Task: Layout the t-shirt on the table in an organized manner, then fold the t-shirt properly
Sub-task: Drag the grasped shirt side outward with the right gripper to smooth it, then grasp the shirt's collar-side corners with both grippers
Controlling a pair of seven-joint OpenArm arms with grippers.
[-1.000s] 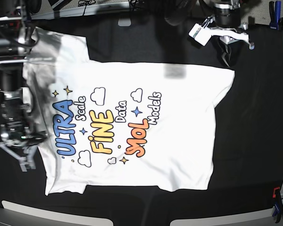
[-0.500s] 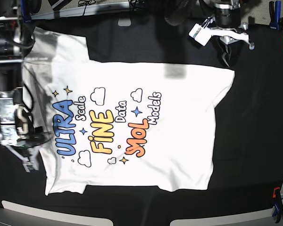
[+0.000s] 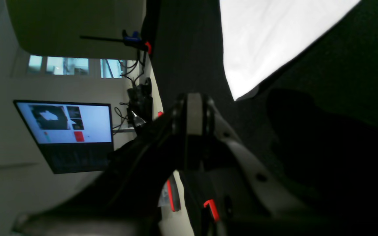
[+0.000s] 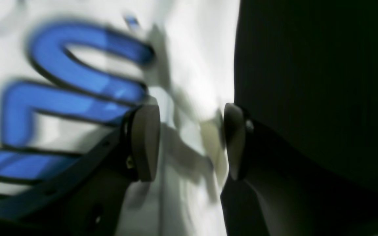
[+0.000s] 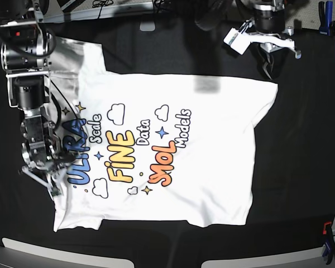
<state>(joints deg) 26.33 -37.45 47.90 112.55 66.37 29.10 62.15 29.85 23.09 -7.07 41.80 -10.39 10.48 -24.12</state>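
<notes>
**T-shirt spread print-up on the black table**

I see the t-shirt (image 5: 173, 151) lying flat and face up on the table (image 5: 301, 139), white, with blue, yellow and orange bubble letters, small clouds and stars. Its collar end points to the base view's left, hem to the right. One sleeve reaches toward the top left corner. The black cloth surrounds it on all sides.

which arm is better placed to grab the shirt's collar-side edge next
Right, probably. The right pincer is open and straddles the t-shirt edge beside the blue print. The left pincer is shut, out over the table just off the hem corner.
</notes>
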